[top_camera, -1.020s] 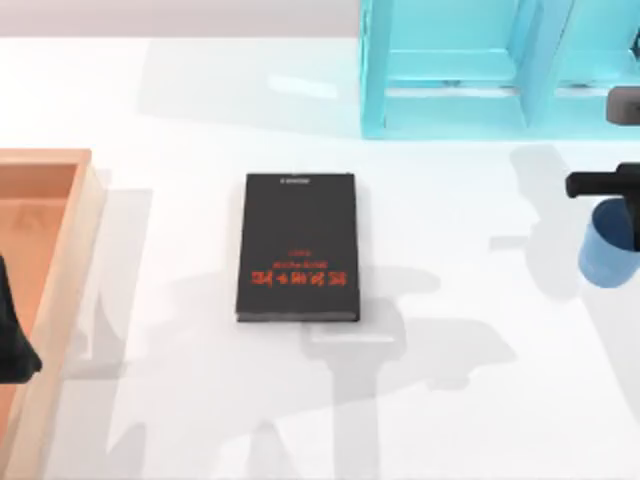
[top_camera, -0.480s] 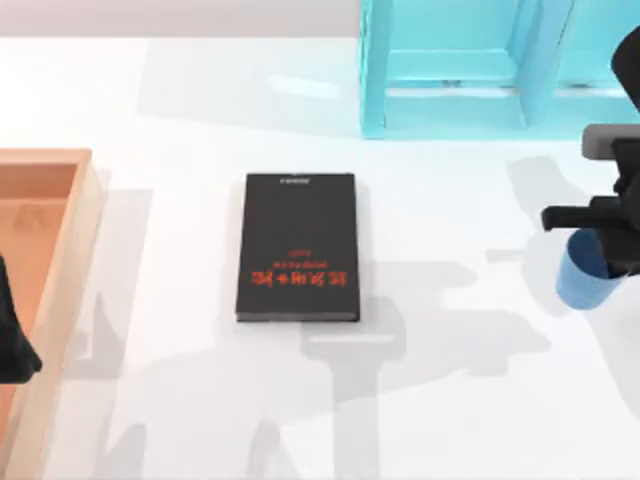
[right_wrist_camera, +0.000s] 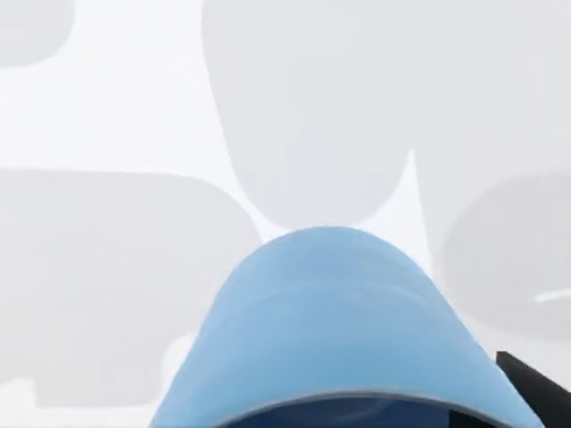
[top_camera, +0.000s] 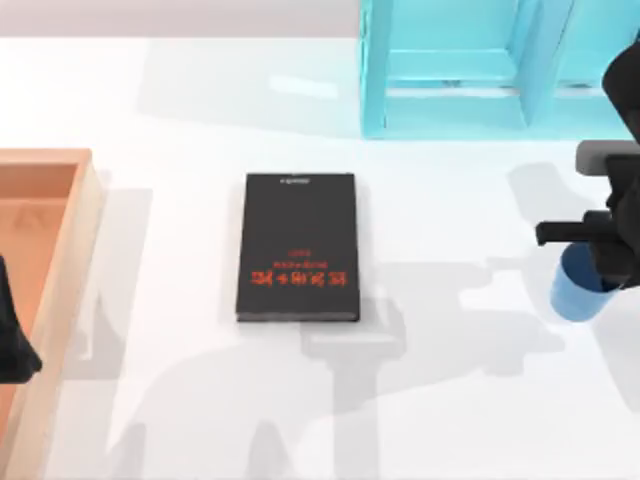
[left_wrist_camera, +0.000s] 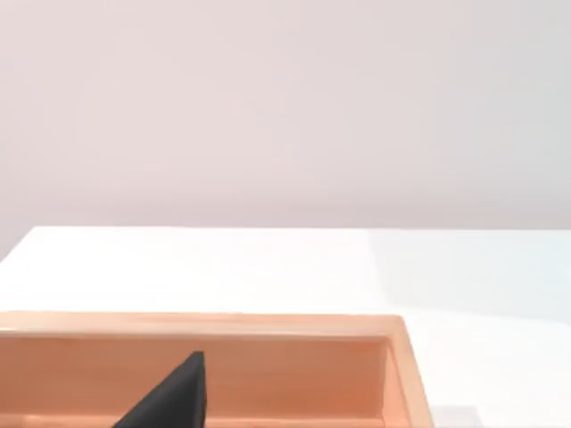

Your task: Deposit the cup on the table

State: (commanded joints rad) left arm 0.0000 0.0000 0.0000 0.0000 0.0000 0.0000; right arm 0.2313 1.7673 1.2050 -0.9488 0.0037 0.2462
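Your right gripper (top_camera: 598,262) holds the blue cup (top_camera: 577,289) over the white counter (top_camera: 450,400), right of the black book (top_camera: 297,247); your left arm (top_camera: 14,335) sits parked over the orange tray (top_camera: 60,230)

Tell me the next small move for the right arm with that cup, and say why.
Probably lower it straight down. The right gripper holds the cup near the table's right edge, on bare white surface well right of the black book. Whether the base touches yet cannot be told, so release should wait. The left gripper sits parked over the orange tray.
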